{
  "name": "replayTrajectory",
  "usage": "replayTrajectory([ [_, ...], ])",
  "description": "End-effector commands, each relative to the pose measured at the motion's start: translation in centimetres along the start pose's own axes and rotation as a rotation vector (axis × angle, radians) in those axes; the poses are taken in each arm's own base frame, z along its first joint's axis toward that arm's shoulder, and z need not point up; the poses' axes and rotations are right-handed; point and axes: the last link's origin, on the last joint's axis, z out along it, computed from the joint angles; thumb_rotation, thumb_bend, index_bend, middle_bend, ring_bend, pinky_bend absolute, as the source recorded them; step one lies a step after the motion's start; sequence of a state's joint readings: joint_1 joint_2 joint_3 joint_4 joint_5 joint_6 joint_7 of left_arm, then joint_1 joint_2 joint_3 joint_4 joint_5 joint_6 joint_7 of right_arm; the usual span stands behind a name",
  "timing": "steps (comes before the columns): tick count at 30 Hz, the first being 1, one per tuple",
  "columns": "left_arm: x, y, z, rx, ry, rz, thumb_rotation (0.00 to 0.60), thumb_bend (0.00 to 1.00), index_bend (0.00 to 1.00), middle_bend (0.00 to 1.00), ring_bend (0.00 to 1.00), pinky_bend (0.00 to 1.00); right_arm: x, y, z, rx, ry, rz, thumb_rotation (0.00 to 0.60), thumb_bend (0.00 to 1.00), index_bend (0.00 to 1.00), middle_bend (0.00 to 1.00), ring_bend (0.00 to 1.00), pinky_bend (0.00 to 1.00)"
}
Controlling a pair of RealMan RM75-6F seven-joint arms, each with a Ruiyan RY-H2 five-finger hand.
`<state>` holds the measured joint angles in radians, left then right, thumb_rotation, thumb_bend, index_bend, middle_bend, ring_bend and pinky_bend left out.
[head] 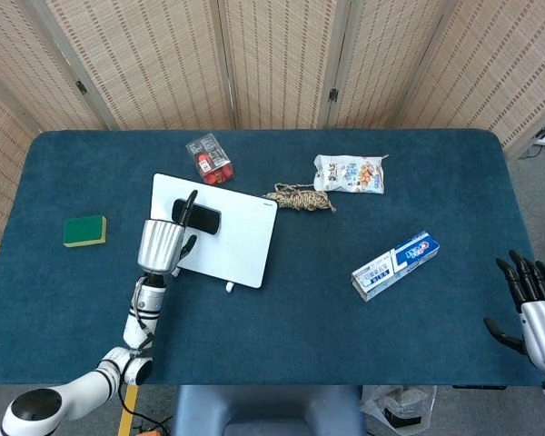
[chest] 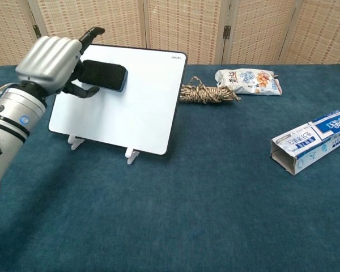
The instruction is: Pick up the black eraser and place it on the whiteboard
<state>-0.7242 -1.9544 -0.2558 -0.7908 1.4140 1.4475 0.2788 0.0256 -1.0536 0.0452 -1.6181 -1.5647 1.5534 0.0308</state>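
The eraser (chest: 103, 76) sits on the tilted whiteboard (chest: 136, 107); it seems light and stiff, best gripped by its long sides. The left hand (chest: 52, 64) is released, fingers spread.

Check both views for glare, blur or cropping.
Head view: even light, sharp, no glare on the whiteboard; right hand cut by the frame edge. Chest view: left hand sharp, eraser clear, board evenly lit.
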Motion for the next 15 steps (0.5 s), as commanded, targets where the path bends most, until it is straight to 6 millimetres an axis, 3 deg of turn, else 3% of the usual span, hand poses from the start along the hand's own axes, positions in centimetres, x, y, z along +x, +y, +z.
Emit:
replayTrajectory([
  [1, 2.7, -2.8, -5.1, -0.041, -0.040, 0.023, 0.600, 0.26, 0.04, 1.00, 0.99, 1.00, 0.0, 0.0, -0.1, 0.000, 0.004, 0.000, 0.600, 0.27, 0.00, 0.00, 0.00, 0.01],
  [4, 5.0, -6.3, -10.6, -0.016, -0.239, 0.050, 0.600, 0.25, 0.01, 1.00, 0.92, 0.98, 0.0, 0.0, -0.1, -0.004, 0.008, -0.002, 0.600, 0.27, 0.00, 0.00, 0.00, 0.01],
  [5, 6.2, -7.9, -13.1, 0.027, -0.387, 0.090, 0.600, 0.24, 0.01, 1.00, 0.88, 0.95, 0.0, 0.0, 0.0, -0.007, 0.008, -0.004, 0.600, 0.27, 0.00, 0.00, 0.00, 0.01],
  [8, 10.3, -10.3, -17.1, 0.162, -0.577, 0.134, 0.600, 0.24, 0.00, 0.96, 0.71, 0.79, -0.3, -0.2, 0.2, -0.011, 0.000, -0.012, 0.600, 0.27, 0.00, 0.00, 0.00, 0.01],
  [11, 13.0, -12.2, -20.0, 0.277, -0.560, 0.114, 0.600, 0.24, 0.00, 0.77, 0.53, 0.61, -0.7, -0.6, 0.4, -0.006, -0.014, -0.026, 0.600, 0.27, 0.00, 0.00, 0.00, 0.01],
  [15, 14.8, -14.3, -22.8, 0.380, -0.477, 0.066, 0.600, 0.24, 0.00, 0.60, 0.42, 0.52, -1.1, -0.9, 0.7, 0.000, -0.030, -0.040, 0.600, 0.27, 0.00, 0.00, 0.00, 0.01],
])
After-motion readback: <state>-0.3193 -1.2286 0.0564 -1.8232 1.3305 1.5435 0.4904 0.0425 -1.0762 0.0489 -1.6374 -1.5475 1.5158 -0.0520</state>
